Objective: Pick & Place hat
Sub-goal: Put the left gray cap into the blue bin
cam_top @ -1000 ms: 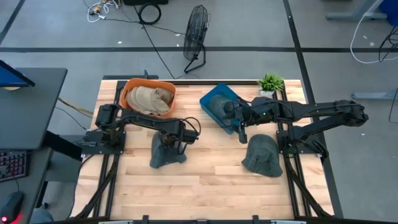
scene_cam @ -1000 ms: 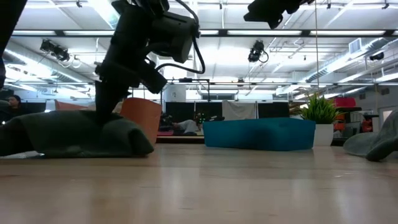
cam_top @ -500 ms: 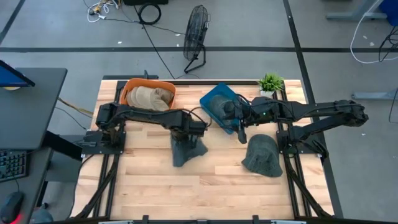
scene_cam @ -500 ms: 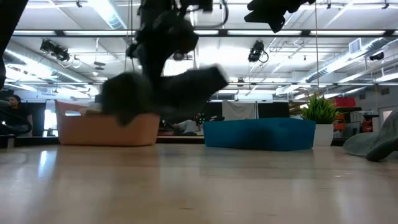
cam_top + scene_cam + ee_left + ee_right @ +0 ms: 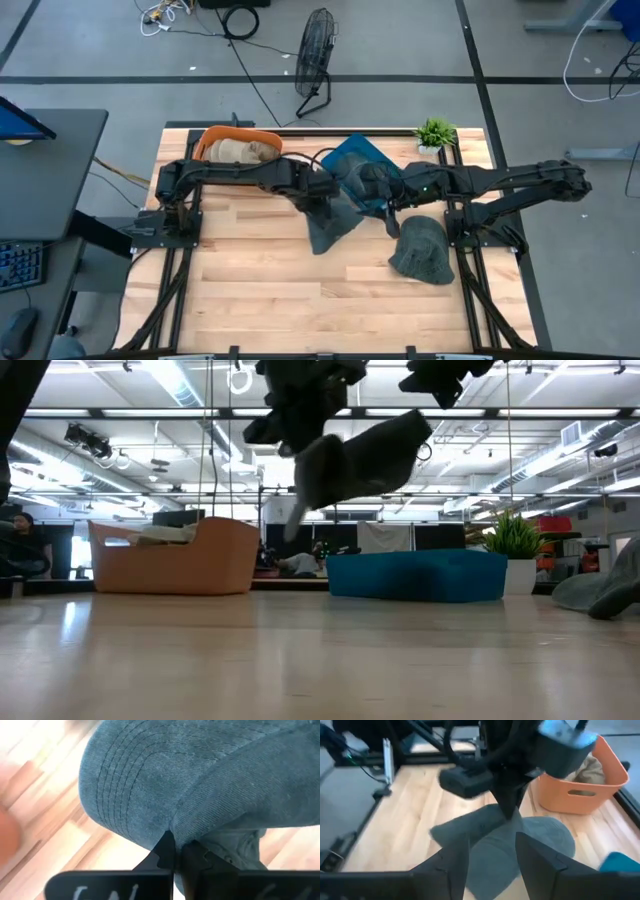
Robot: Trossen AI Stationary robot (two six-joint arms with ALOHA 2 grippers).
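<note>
A grey-blue denim hat (image 5: pixel 331 229) hangs in the air below my left gripper (image 5: pixel 322 197), which is shut on it, next to the blue bin (image 5: pixel 350 160). The low view shows the hat (image 5: pixel 362 453) well above the tabletop. My right gripper (image 5: pixel 389 214) hovers open at the blue bin's near right corner and touches nothing. In its wrist view the open right gripper (image 5: pixel 492 862) looks at the hat (image 5: pixel 495 845) and the left gripper (image 5: pixel 512 795). A second grey hat (image 5: pixel 422 250) lies on its brim on the table. My left gripper pinches the hat between its two fingers at a fold where the stitched brim meets the crown (image 5: pixel 172 827). The fingers (image 5: pixel 165 852) come from above, pointing down. The hat hangs slack below them, lifted clear of the table.
An orange bin (image 5: pixel 238 152) with beige hats sits at the far left. A small potted plant (image 5: pixel 436 132) stands at the far right edge. The blue bin (image 5: pixel 415 575) shows low in the low view. Bare wood lies along the near half of the table (image 5: pixel 300 300).
My left gripper has risen and swung toward the table's right and far side, carrying the hat. The hat, lying on the table left of centre a second ago, is lifted clear and now hangs beside the blue bin.
</note>
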